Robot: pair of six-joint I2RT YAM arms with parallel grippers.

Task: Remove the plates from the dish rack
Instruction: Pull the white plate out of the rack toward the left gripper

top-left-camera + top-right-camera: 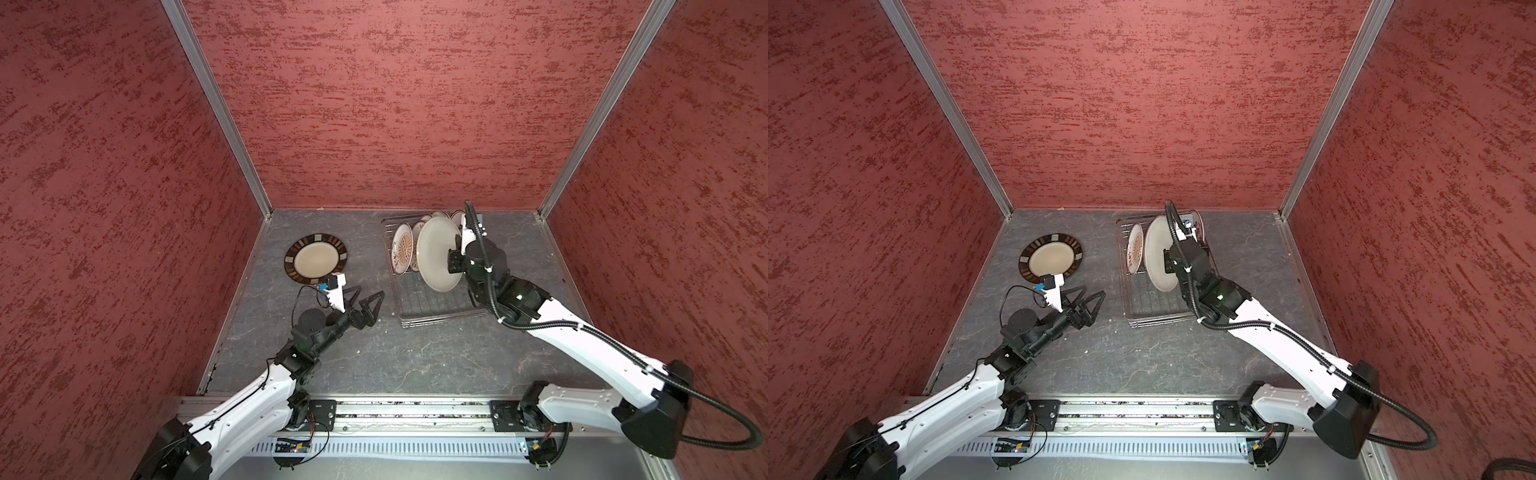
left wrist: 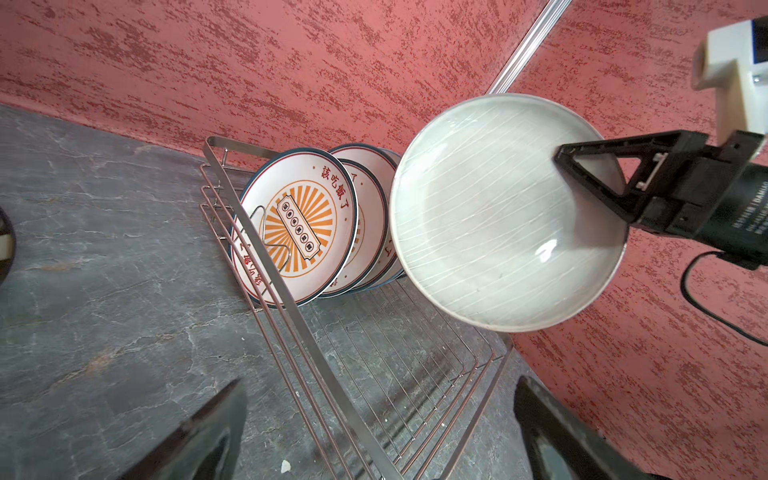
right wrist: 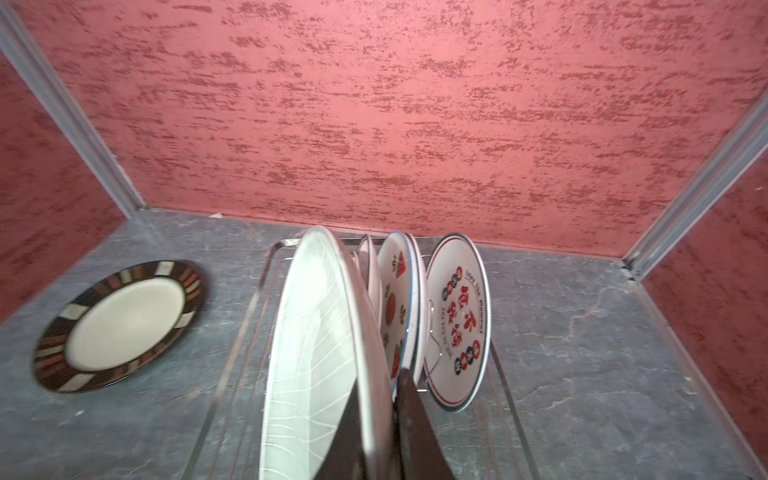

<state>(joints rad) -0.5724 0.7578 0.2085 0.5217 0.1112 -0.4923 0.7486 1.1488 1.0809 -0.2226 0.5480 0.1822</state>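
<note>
Plate (image 1: pixel 438 253): pale lined one, on edge over the dish rack (image 1: pixel 419 309), rim clamped in my right gripper (image 1: pixel 454 261).
Left gripper (image 1: pixel 370 291): jaws wide apart, empty.
Care: clear the racked plates (image 1: pixel 402 249), then pass it to my left gripper.

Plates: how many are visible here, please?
7: dark-striped plate on table; white lined plate in right claw; three sunburst, one watermelon, one red-character plate in silver wire rack. Others may hide.

Even bright light; right wrist view blurred, wide-angle edges bent.
</note>
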